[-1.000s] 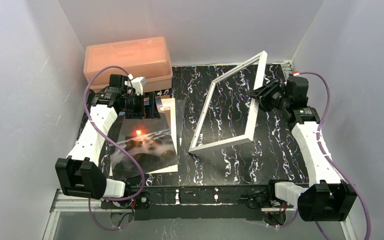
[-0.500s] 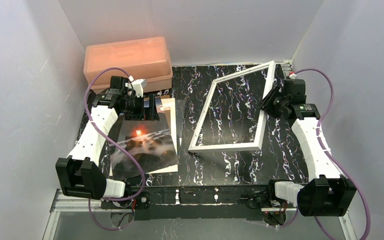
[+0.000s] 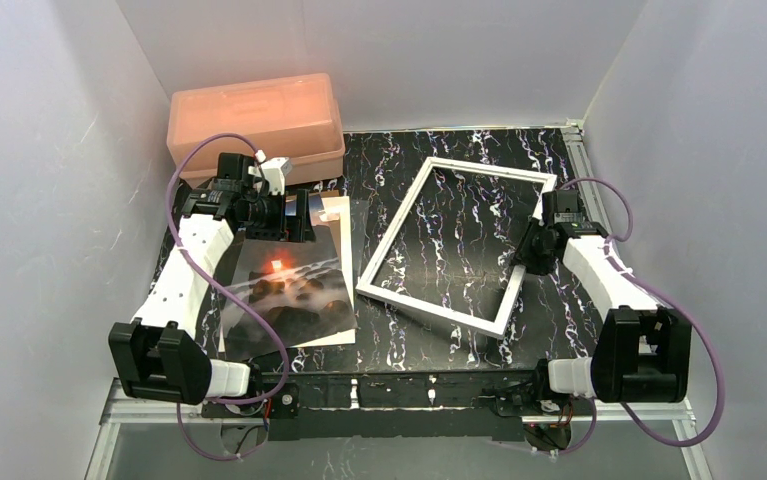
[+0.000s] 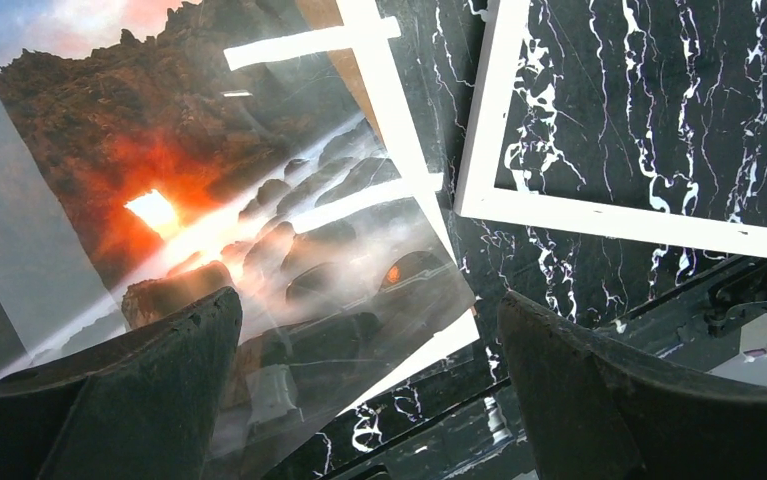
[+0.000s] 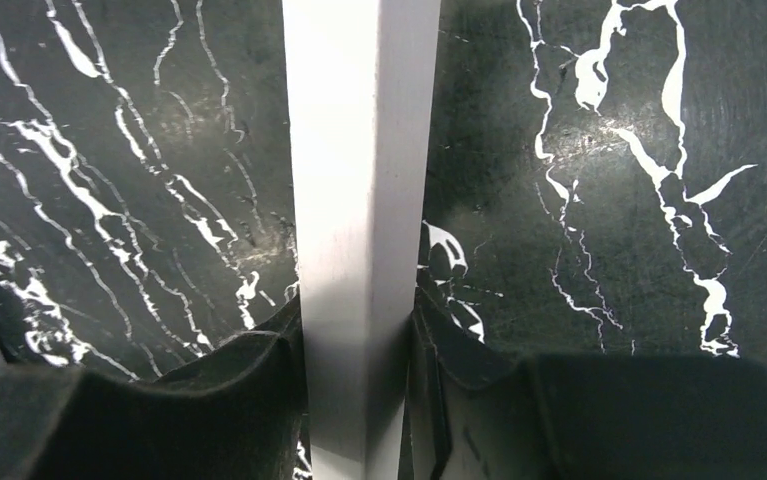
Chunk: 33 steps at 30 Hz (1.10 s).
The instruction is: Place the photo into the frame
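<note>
While the right end effector (image 3: pixel 530 252) pinched the frame (image 3: pixel 429 305) by its 3 o'clock rail, the left end effector (image 3: pixel 300 219) hung spread wide over the photo (image 3: pixel 284 295).
The frame lay flat on the counter (image 3: pixel 399 150), long axis roughly 1 to 7 o'clock. The photo lay face up just beside the frame at its 9 o'clock, under the nearer left arm, long axis 12 to 6, sky toward 12.

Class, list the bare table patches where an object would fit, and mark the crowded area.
Free: far strip of table between pink box and frame; near strip in front of frame. Crowded: left, photo under left gripper.
</note>
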Each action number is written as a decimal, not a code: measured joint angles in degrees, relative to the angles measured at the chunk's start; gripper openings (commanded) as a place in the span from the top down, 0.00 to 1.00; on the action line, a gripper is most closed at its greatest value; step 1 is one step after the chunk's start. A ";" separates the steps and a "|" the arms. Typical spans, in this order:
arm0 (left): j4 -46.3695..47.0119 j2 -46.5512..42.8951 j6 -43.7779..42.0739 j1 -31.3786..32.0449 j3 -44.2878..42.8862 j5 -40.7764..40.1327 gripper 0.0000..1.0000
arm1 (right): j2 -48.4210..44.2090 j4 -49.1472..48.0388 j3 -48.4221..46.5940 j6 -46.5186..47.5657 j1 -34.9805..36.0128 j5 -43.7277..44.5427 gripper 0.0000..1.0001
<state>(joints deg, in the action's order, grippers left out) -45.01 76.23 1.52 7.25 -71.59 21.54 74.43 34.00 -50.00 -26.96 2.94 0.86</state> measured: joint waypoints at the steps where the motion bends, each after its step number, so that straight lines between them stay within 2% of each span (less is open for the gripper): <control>1: 0.00 -0.02 -0.09 0.00 0.00 -0.07 0.01 | 0.35 -0.26 0.50 0.13 0.02 0.33 0.56; 16: -0.02 -1.55 -2.54 0.00 1.81 -0.42 0.02 | 8.09 -6.60 3.41 1.75 -0.04 2.93 0.32; 27: 1.05 -0.96 -3.13 0.28 4.70 1.07 0.02 | 8.59 -7.10 2.93 1.99 -1.29 7.78 0.34; 33: 3.78 3.58 -5.09 3.34 5.75 1.31 0.02 | 14.84 -9.84 0.61 2.43 -2.19 7.45 0.33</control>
<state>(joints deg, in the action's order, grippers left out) -41.23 79.81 -3.57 10.59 -65.84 22.85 89.27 24.16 -49.39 -24.53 0.75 8.32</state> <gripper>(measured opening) 0.984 0.667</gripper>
